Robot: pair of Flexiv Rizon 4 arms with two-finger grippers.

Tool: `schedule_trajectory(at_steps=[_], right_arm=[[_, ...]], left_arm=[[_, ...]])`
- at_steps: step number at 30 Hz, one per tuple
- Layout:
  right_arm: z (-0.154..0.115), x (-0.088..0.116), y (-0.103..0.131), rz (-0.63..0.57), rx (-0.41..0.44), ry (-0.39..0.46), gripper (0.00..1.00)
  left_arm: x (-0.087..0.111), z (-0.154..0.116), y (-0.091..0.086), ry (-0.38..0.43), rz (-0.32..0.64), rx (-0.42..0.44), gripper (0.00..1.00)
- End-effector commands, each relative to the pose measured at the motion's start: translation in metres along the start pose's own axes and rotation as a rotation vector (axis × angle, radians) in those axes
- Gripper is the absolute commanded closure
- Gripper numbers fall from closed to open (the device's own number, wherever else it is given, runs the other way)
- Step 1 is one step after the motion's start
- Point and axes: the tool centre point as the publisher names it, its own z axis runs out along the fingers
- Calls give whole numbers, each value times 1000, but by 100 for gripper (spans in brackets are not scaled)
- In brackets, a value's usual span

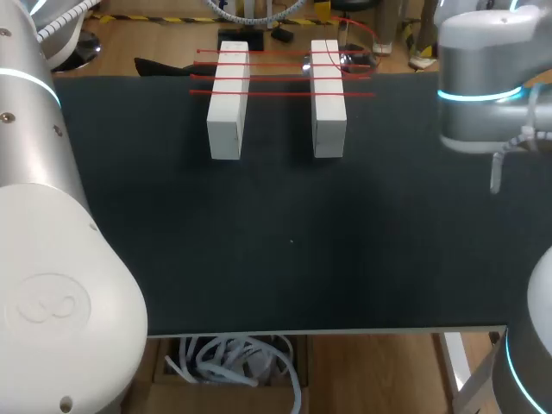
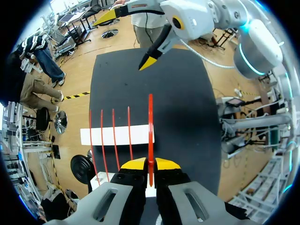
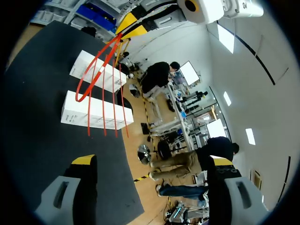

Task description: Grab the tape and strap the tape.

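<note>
Left end effector (image 2: 150,165) seems pinched tight, while right end effector (image 3: 152,161) gapes wide.

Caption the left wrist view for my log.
Left gripper shut on red tape ring, beside four red strips crossing a white block.

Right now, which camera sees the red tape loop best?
The right wrist view: the red tape loop shows as a whole ring. The left wrist view sees it edge-on, a thin line in the left tool. The head view barely shows it.
</note>
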Motion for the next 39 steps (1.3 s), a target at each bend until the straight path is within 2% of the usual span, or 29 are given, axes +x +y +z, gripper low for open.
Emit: schedule_trajectory(at_steps=[1,3,5,7,9,12,15,18,21,22,23,25,29,31,32,33,39], right_arm=[[-7,-3,-4,-1,-82,147,0],[-7,-3,-4,-1,-82,147,0],[-7,-3,-4,-1,-82,147,0],[-7,-3,-4,-1,-82,147,0],[-7,-3,-4,-1,-82,147,0],[-7,-3,-4,-1,-82,147,0],[-7,-3,-4,-1,-82,147,0],[-7,-3,-4,-1,-82,147,0],[-7,-3,-4,-1,-82,147,0],[-7,-3,-4,-1,-82,147,0],[-7,-3,-4,-1,-82,147,0],[-7,-3,-4,-1,-82,147,0],[-7,-3,-4,-1,-82,147,0],[-7,-3,-4,-1,-82,147,0],[-7,-3,-4,-1,-82,147,0],[-7,-3,-4,-1,-82,147,0],[-7,-3,-4,-1,-82,147,0]], left_arm=[[0,-1,0,2,-1,-3,100],[0,-1,0,2,-1,-3,100],[-5,-5,7,-17,-13,-61,100],[-11,-12,28,-48,-65,-117,100],[-12,-19,57,-69,-149,-148,100],[-9,-34,111,-112,-296,-225,100],[2,-54,174,-155,-472,-313,100],[19,-63,237,-138,-618,-372,100],[52,-63,302,-103,-818,-410,100],[63,-59,319,-81,-877,-349,100],[74,-58,329,-83,-935,-316,100],[92,-52,355,-44,-1006,-346,100],[112,-40,398,-16,-1097,-319,100],[112,-35,403,5,-1082,-301,100],[112,-35,403,5,-1082,-301,59],[112,-35,403,5,-1082,-301,0],[112,-35,403,5,-1082,-301,0]])
